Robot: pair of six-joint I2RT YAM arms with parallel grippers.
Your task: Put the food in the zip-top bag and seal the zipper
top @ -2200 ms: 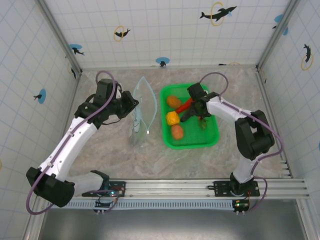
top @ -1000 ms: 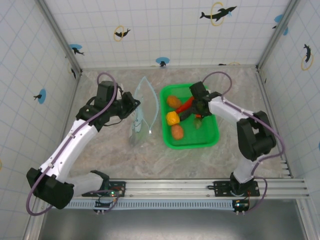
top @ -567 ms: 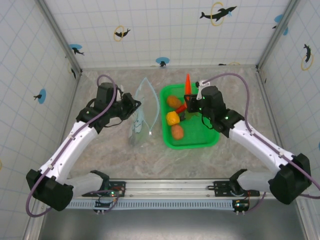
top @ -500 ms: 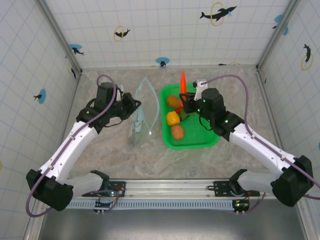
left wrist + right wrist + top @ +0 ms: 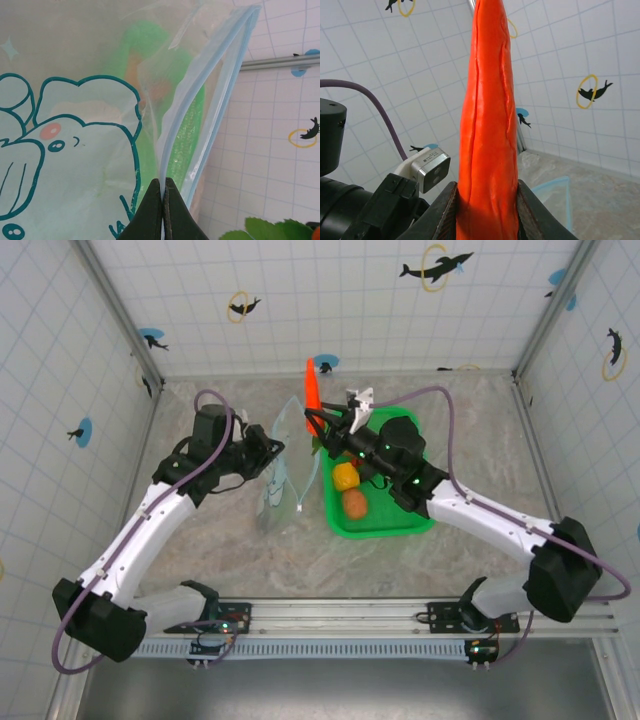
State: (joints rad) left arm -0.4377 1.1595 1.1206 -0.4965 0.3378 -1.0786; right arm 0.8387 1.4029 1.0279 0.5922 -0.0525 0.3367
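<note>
1. While the left gripper (image 5: 264, 454) is closed on the left lip of the zip-top bag (image 5: 285, 475), the bag stands on edge on the table (image 5: 220, 530), just left of the green basket (image 5: 385, 527), with its mouth gaping upward
2. In the left wrist view, the gripper's dark fingers (image 5: 150, 212) press together on the zipper (image 5: 186, 117), a thin light blue strip; beyond the fingertips the two lips curve apart
3. To the left of the strip in that view, the clear wall of the bag carries a printed elephant (image 5: 65, 150) in teal outline, and the basket shows through the plastic as a green blur
4. The right gripper (image 5: 322, 426) is clamped on the base of a carrot-shaped piece (image 5: 312, 390), orange-red and long, held in the air over the far end of the bag, near its open mouth
5. From above, the piece's pointed tip is aimed at the far wall and its green leaves (image 5: 318, 443) sit by the gripper
6. In the right wrist view, the piece rises upright, with one of the fingers (image 5: 444, 212) pressing each side of it
7. A yellow piece (image 5: 345, 476) and an orange piece (image 5: 353, 503) lie in the left part of the basket, the orange one just nearer
</note>
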